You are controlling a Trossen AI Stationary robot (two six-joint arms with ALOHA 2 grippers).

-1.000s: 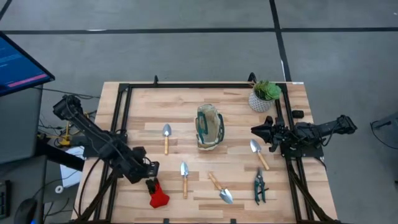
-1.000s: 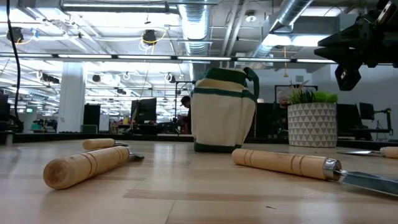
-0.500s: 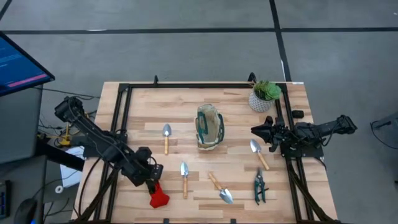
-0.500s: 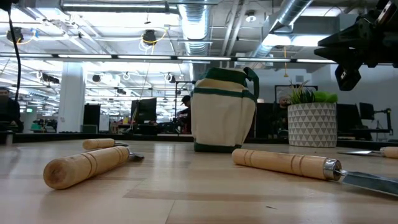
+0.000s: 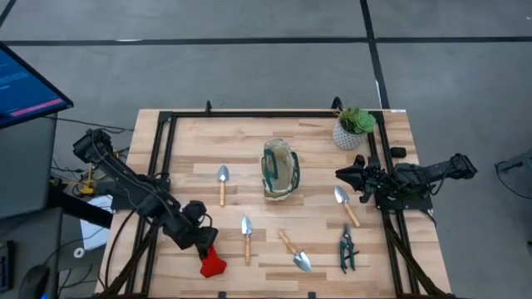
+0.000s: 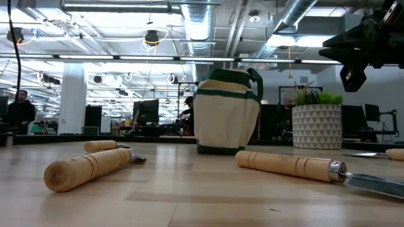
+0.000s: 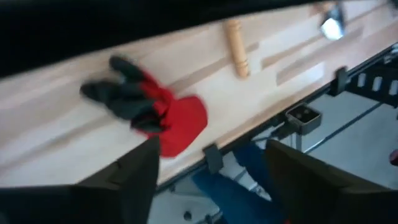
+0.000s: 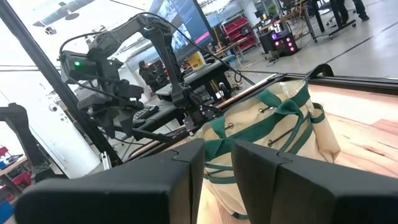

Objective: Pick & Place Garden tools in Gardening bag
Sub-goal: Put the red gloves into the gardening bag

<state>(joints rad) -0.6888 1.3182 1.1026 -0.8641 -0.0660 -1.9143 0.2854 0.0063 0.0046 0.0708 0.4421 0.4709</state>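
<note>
A: Left pincer (image 7: 208, 165) is spread wide over the red-and-black glove (image 7: 152, 112), which lies near the table's (image 5: 316, 141) front edge.

B: Centre it over the red cuff before closing (don't snag the table). Arm reaches low from the left; right pincer (image 5: 341, 174) waits nearly closed, empty, beside the bag (image 5: 280, 169).

A green plant in a white patterned pot (image 5: 352, 129) stands at the far right corner of the wooden table (image 5: 316, 141), a monitor (image 5: 25, 87) sits off its left side, and what may be a person (image 6: 21, 108) stands far behind.
</note>
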